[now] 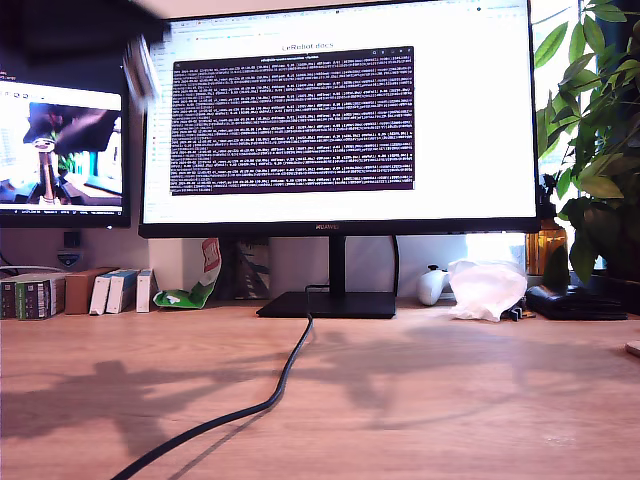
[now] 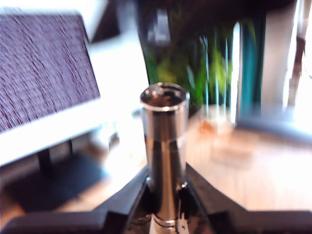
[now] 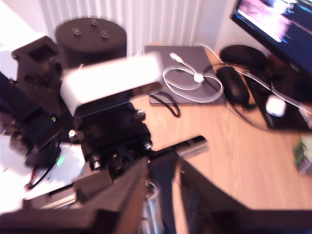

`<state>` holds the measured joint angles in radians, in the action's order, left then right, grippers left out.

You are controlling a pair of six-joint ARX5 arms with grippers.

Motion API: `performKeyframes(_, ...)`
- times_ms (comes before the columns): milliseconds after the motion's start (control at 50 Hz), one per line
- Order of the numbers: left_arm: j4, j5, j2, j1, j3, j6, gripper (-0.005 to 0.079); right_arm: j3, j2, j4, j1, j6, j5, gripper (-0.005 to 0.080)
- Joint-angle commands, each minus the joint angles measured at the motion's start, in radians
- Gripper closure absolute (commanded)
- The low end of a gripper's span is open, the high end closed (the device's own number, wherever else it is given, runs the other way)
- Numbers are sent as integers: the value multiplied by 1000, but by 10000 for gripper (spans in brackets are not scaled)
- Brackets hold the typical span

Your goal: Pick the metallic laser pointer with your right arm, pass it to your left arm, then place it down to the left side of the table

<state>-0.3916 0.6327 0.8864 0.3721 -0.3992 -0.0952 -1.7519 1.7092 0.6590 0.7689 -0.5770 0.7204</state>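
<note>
The exterior view sits low on the table (image 1: 420,400) facing the monitor (image 1: 340,120); wrist views look along their jaws.

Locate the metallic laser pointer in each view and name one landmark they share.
Exterior view: the metallic laser pointer is probably the blurred silvery streak at that view's upper left, under a dark arm.
First wrist view: upright, clamped between the jaws of my first gripper.
Second wrist view: only a blurred silver glint at my second gripper.
Shared landmark: the wooden table.
</note>
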Motion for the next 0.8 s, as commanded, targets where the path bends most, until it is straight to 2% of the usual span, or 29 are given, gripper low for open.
performKeyframes(0, 37, -21, 2, 1, -35, -70, 762, -8, -33, 21, -39, 2, -21, 763)
performKeyframes(100, 146, -55, 2, 1, -74, -153, 762, -8, -44, 61, -64, -7, -62, 763)
performKeyframes(200, 256, -120, 2, 1, -110, -225, 762, -8, -60, 82, -72, -30, -155, 763)
performKeyframes(300, 383, -208, 2, 1, -147, -296, 762, -8, -77, 101, -73, -66, -259, 763)
performKeyframes(360, 464, -262, 3, 1, -171, -336, 762, -8, -85, 111, -76, -66, -289, 763)
performKeyframes(440, 552, -381, 4, 1, -196, -425, 762, -8, -88, 120, -80, -13, -371, 763)
performKeyframes(600, 629, -521, 4, 1, -232, -489, 762, -8, -89, 97, -98, 125, -475, 763)
performKeyframes(700, 642, -537, 4, 1, -245, -489, 762, -8, -95, 59, -98, 220, -519, 763)
performKeyframes(780, 642, -537, 4, 1, -248, -492, 762, -8, -104, 31, -106, 260, -600, 764)
